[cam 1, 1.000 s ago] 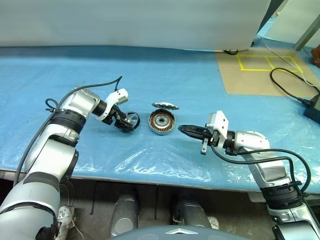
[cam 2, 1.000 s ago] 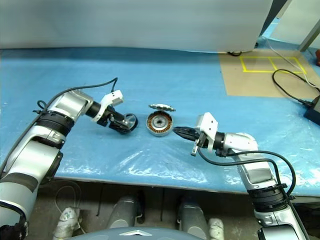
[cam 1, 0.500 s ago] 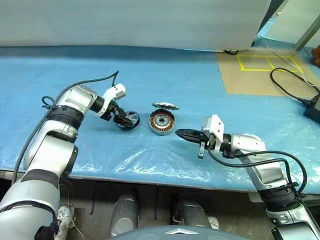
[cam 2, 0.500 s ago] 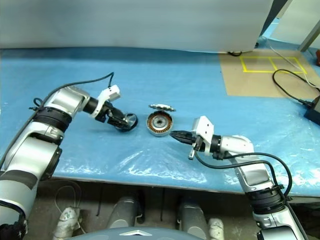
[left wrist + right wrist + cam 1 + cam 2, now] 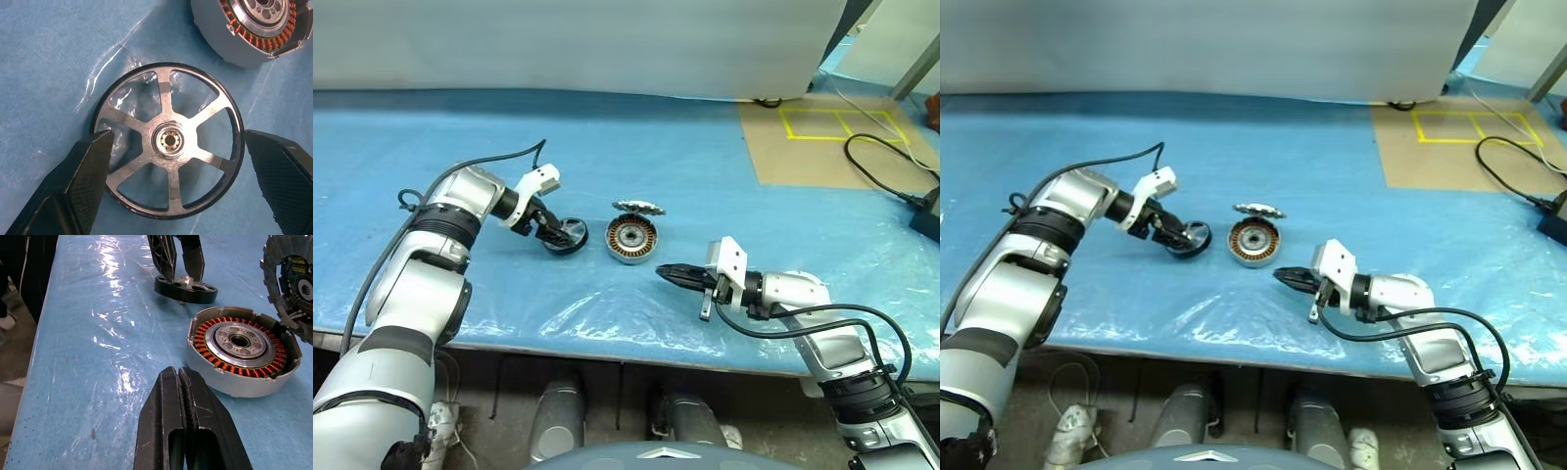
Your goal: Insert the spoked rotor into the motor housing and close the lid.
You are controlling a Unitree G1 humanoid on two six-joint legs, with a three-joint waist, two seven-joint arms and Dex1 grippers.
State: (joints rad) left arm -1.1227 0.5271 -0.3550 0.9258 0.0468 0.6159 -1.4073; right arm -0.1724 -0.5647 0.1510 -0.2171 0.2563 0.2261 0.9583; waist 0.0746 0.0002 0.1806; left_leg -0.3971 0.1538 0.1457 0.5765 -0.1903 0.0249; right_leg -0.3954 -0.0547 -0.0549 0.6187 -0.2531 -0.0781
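blue plastic sheet [image 5: 636, 157], copper-brown windings in silver-grey motor housing [image 5: 630, 239], black-rimmed spoked wheel [image 5: 168, 140]

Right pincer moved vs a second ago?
Yes. The right pincer, shut, has dropped back toward the near table edge, away from the motor housing.

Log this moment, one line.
left gripper open astride dark-rimmed silver spoked wheel; right gripper shut near copper-wound grey housing; toothed silver disc leaning on housing

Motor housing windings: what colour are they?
Copper-orange, ringing the motor housing's silver centre; clearest in the right wrist view.
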